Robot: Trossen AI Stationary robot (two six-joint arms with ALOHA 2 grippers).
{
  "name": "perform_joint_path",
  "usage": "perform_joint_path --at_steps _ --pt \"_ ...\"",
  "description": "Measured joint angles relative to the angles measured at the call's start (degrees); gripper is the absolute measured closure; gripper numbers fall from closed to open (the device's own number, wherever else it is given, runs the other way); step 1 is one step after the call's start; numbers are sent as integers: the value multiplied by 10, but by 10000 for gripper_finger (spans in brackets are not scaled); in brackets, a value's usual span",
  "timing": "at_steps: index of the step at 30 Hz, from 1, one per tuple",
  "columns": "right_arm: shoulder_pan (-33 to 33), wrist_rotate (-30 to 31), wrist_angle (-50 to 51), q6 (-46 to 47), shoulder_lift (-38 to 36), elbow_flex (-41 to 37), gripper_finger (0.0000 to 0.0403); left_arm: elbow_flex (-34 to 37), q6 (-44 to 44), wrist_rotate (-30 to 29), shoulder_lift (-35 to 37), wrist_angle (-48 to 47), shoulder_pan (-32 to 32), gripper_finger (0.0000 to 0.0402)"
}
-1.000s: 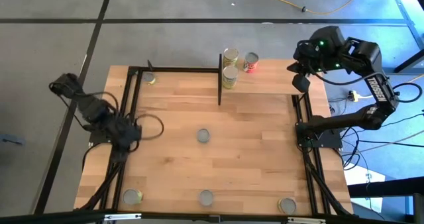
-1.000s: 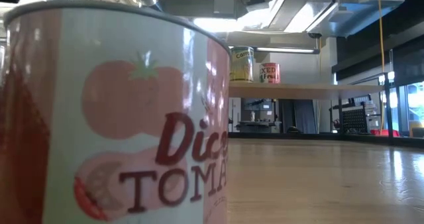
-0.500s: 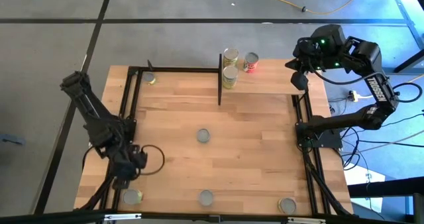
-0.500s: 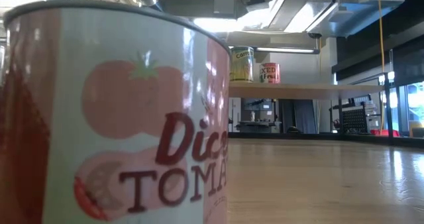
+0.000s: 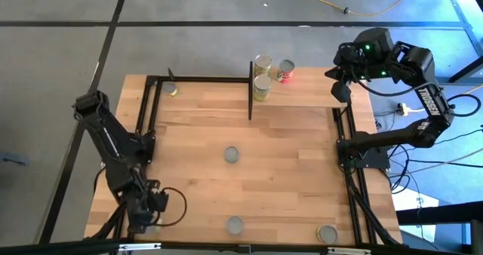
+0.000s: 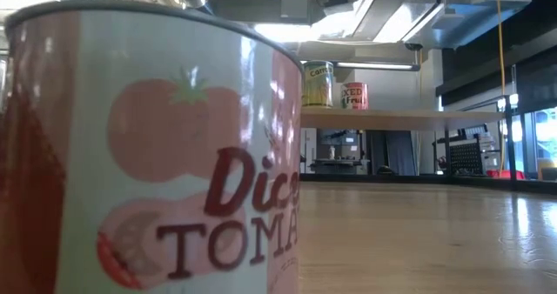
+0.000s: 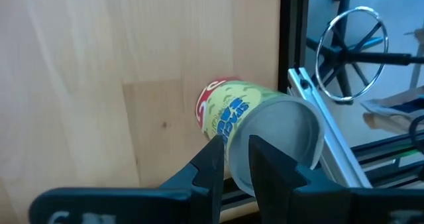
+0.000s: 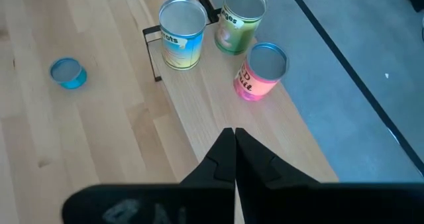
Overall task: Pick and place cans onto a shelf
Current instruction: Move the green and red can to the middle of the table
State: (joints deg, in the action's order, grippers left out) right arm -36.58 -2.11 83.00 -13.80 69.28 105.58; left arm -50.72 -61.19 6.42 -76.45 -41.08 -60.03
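The yellow-green can [image 7: 255,128] stands at the table's seven o'clock corner, and I have the left gripper [image 5: 143,213] right over it, fingers a narrow gap apart, nothing gripped. I judge this the approach: next I must lower, clamp and carry it to the shelf [image 5: 302,93] at one o'clock, where three cans [image 5: 262,77] stand. The right gripper [image 5: 341,84] waits there, pinched together. The nearest can [image 6: 148,155] reads "Dic… TOMA".

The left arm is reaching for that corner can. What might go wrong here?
The left gripper has jaws that look narrower than the can, so they may knock it rather than straddle it. The can stands at the edge of the table beside the black rail; a nudge might push it off.
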Motion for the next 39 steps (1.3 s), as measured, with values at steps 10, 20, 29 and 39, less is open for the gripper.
perform_joint_path --at_steps 10,20,29,39 --pt "0 0 0 13 0 0 402 -1 -1 -7 -38 2 -18 337" --pt "0 0 0 14 0 0 402 -2 -22 30 -57 3 -8 378" --pt "0 0 0 14 0 0 402 -6 -62 47 -45 -10 46 394" --pt "0 0 0 12 0 0 402 -156 29 14 1 -200 172 395"
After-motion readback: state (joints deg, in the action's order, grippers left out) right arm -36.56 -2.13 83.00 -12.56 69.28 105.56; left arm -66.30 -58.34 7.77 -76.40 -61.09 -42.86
